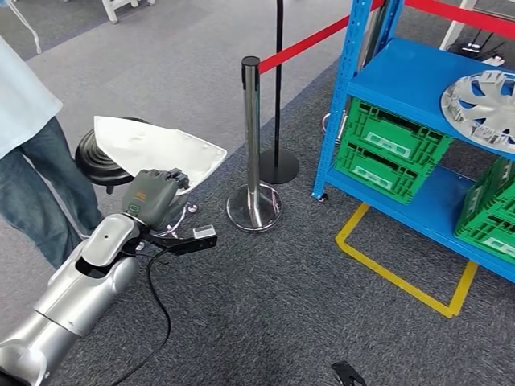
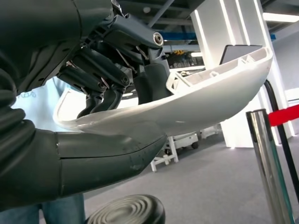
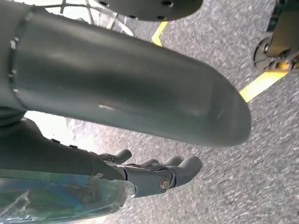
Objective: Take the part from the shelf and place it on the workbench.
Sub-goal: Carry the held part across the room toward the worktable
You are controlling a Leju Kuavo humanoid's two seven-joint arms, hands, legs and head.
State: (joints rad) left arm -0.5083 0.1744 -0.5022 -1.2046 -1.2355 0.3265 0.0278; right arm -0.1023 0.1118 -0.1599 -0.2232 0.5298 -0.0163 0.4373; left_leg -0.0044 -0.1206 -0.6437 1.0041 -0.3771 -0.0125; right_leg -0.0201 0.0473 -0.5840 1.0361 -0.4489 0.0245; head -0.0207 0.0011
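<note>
My left hand [image 1: 153, 195] holds one white part [image 1: 159, 149]. From the left wrist camera I see my thumb [image 2: 105, 156] pressed under the part [image 2: 197, 100] and my dark fingers [image 2: 102, 81] curled down on its top side, so the part is pinched between them. The part is up in the air, over the grey carpet floor [image 1: 291, 297], well apart from the shelf [image 1: 413, 96].

My right hand [image 3: 155, 172] hangs over the carpet. Its fingers lie close beside each other and stretch out almost straight, and I see nothing in them.

Just behind the part I see one round black stool [image 1: 94, 161]. One person in blue jeans [image 1: 36, 193] stands next to it, at the left edge of the head view.

Farther out, one shiny metal post [image 1: 252, 137] stands on a round base, with one thin black post [image 1: 278, 88] right behind it. A red belt [image 1: 303, 44] runs from the shiny post toward the shelf.

The blue shelf stands to the right. I count one silver wheel cover [image 1: 483, 104] on its upper board. Below it I count two green crates [image 1: 389, 149] stacked one on the other, and more green crates [image 1: 492, 209] at the right edge. One yellow tape line [image 1: 394, 277] marks the floor in front of the shelf.
</note>
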